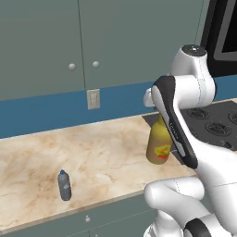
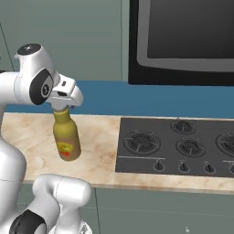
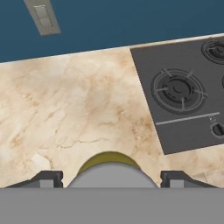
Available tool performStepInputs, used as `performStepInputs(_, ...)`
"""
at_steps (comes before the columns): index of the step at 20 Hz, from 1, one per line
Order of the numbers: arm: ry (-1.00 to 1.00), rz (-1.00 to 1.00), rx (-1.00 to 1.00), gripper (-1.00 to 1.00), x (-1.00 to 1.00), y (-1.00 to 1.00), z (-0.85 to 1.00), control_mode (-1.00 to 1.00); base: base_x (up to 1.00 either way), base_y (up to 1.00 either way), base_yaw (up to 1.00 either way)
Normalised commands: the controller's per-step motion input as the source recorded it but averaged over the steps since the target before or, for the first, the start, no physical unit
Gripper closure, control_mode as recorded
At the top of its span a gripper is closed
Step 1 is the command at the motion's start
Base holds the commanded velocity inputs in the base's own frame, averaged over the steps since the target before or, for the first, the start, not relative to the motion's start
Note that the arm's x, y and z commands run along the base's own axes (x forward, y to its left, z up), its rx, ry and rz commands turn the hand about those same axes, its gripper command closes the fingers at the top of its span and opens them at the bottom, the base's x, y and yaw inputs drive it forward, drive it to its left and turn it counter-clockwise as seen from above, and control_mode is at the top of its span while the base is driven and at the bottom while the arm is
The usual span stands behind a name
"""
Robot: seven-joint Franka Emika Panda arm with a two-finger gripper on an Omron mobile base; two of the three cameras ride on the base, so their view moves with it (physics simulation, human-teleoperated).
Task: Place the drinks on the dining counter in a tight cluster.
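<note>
The amber bottle [image 2: 66,138] hangs upright from the gripper [image 2: 61,108], its base lifted clear of the beige worktop [image 2: 98,141] just left of the black hob [image 2: 178,147]. In the right base view the jaws sit at the bottle's neck, and the white hand hides the cap and the exact contact. The hand view looks down along the bottle: its grey cap [image 3: 110,175] fills the gap between the two dark fingertips [image 3: 47,178], with a rim of amber shoulder above it. The fingertips stand wide, one on each side of the cap, and they look to be gripping the bottle by the cap or neck; the grey band cuts off the lower part, so the touching surfaces cannot be made out.

In the left base view the arm's dark forearm crosses the bottle, leaving its lower body and yellow-red label [image 1: 160,151] showing; the gripper itself is behind the arm there.

The small water bottle [image 1: 64,185] stands upright on the same worktop, well to the left of the amber one and near the front edge. Its label is too small to read.

Behind the worktop runs a blue backsplash [image 1: 41,113] with a pale wall socket [image 1: 93,98], and grey cabinets [image 1: 46,41] above. A dark appliance [image 2: 183,36] above the hob is cut off by the frame.
</note>
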Motion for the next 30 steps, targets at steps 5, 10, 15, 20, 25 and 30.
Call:
performStepInputs(5,0.0,0.0,0.0,1.0,-0.01,0.0,0.0,1.0,-0.02,0.0,0.0)
performStepInputs(10,0.0,0.0,0.0,1.0,0.0,0.0,0.0,1.0,-0.48,-0.34,-0.1)
performStepInputs(15,0.0,0.0,0.0,1.0,0.0,0.0,0.0,1.0,-0.55,-0.42,-0.2)
performStepInputs(20,0.0,0.0,0.0,1.0,0.0,0.0,0.0,1.0,-0.51,-0.08,-0.4)
performStepInputs(25,0.0,0.0,0.0,1.0,0.0,0.0,0.0,1.0,-0.37,-0.04,-0.74)
performStepInputs(30,0.0,0.0,0.0,1.0,0.0,0.0,0.0,1.0,-0.07,0.0,-0.87)
